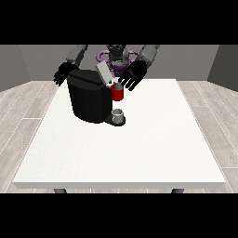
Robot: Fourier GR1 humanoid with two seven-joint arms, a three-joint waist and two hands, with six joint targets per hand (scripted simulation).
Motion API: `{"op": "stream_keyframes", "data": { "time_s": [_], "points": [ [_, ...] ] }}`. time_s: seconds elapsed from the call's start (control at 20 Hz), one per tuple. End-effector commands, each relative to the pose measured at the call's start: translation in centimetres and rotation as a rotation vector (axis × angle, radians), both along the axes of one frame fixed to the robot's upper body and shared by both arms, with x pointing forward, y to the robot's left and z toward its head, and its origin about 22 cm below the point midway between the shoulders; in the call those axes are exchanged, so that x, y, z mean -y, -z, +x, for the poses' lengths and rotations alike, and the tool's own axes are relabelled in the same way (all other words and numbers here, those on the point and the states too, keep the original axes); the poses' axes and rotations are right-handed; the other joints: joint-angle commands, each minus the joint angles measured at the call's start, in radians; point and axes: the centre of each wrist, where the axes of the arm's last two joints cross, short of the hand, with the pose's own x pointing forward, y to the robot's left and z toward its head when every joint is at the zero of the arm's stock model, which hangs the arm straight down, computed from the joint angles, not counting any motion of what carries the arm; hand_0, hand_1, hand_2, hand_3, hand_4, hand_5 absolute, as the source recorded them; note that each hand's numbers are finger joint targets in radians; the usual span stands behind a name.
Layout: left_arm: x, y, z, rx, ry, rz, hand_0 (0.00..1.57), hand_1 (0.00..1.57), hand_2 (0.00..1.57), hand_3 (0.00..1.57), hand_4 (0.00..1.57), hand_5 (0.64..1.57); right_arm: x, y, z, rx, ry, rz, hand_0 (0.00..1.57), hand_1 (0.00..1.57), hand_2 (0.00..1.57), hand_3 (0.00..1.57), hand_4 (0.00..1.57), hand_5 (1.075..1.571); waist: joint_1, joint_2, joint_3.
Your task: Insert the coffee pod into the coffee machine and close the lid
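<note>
You are looking at a small robot (116,56) at the far edge, with a dark grey torso and a purple ring-shaped band around its upper body. Both arms are clad in grey segmented shells. Each ends in a black hand with fingers and a thumb: one at the view's left (62,73), one at the view's right (132,74).
</note>
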Motion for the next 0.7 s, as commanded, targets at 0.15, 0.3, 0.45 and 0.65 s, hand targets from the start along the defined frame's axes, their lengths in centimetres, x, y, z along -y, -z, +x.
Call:
{"op": "stream_keyframes", "data": {
  "time_s": [0.15, 0.3, 0.45, 0.65],
  "points": [
    [-1.7, -1.2, -0.2, 0.018, -0.022, 0.029, 1.05, 1.05, 1.12, 0.96, 0.36, 1.571, 0.4, -0.3, 0.1, 0.051, -0.026, -0.001, 0.00, 0.00, 0.00, 0.00, 0.46, 1.571, -0.015, 0.028, -0.0018],
    [-0.8, 2.3, -0.3, -0.030, 0.030, 0.037, 1.07, 1.07, 1.12, 0.93, 0.37, 1.571, 0.7, -0.9, 0.5, 0.004, 0.032, 0.009, 0.00, 0.00, 0.00, 0.00, 0.47, 1.571, 0.030, -0.020, -0.0020],
    [0.1, 1.0, -0.1, -0.010, 0.037, 0.099, 0.57, 0.57, 0.81, 0.64, 0.24, 1.571, -0.7, 0.2, 0.0, 0.006, -0.020, 0.000, 0.00, 0.00, 0.00, 0.00, 0.41, 1.571, -0.004, 0.014, -0.0017],
    [-1.7, -0.3, -0.2, -0.034, 0.007, 0.147, 0.00, 0.00, 0.00, 0.00, 0.00, 1.571, -0.5, -0.6, 0.0, 0.011, -0.023, 0.000, 0.00, 0.00, 0.00, 0.00, 0.37, 1.571, -0.030, 0.013, -0.0017]
  ]
}}
